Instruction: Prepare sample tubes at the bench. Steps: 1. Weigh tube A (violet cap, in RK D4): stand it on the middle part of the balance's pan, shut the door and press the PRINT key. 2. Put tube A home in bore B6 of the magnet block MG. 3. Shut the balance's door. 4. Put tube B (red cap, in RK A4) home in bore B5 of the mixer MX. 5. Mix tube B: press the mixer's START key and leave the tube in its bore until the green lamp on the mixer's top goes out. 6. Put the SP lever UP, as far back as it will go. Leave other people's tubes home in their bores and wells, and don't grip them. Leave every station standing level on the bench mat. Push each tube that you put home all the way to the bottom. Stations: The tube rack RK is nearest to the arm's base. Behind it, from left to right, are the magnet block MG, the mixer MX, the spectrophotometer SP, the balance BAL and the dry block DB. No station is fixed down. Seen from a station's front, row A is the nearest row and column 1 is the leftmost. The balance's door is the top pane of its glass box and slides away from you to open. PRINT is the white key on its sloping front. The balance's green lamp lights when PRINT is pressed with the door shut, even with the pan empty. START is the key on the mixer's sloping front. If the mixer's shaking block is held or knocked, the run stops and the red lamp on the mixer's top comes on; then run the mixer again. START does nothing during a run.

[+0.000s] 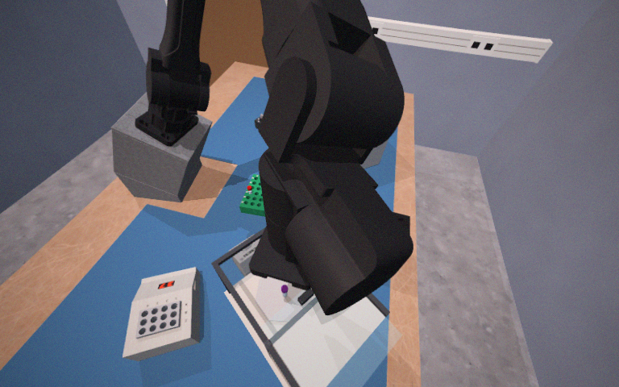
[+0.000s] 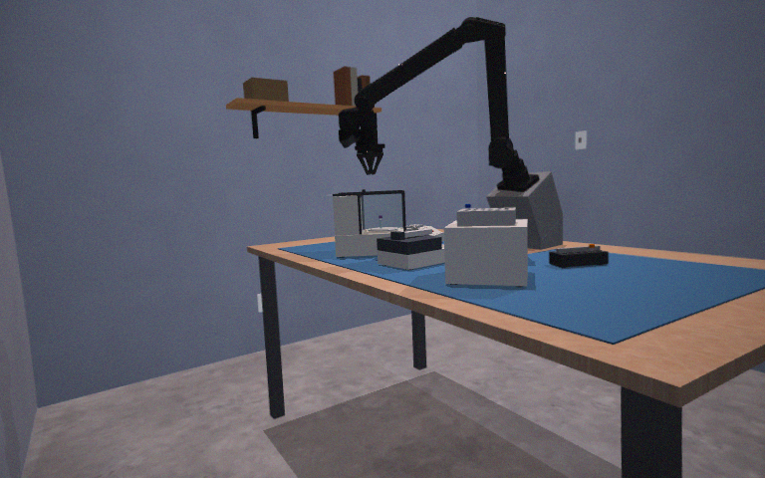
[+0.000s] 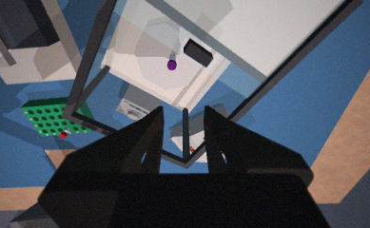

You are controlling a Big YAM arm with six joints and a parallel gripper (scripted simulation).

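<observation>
Tube A [image 1: 284, 289] [image 2: 380, 216] [image 3: 171, 65], violet cap, stands upright on the balance's pan. The balance's door is slid back; its black handle [image 1: 305, 296] [image 3: 198, 52] is near the pan's rear, and its pane overhangs behind the box. My gripper [image 2: 370, 173] [image 3: 184, 113] hangs above the glass box, fingers a little apart with nothing between them; the arm hides them in the top view. Tube B [image 1: 249, 188] [image 3: 64, 135], red cap, is in the green rack [image 1: 251, 210] [image 3: 47, 103]. The mixer [image 2: 486, 254] and magnet block [image 2: 578, 258] stand further left. I cannot make out the balance's lamp.
The dry block [image 1: 189, 330] stands beside the balance. The spectrophotometer [image 2: 408, 244] [image 3: 29, 24] stands on the balance's other side; its lever position is unclear. The balance's dark top frame [image 1: 243, 309] [image 2: 382, 191] [image 3: 87, 62] is below my fingers. A blue-capped tube [image 2: 467, 205] is in the mixer.
</observation>
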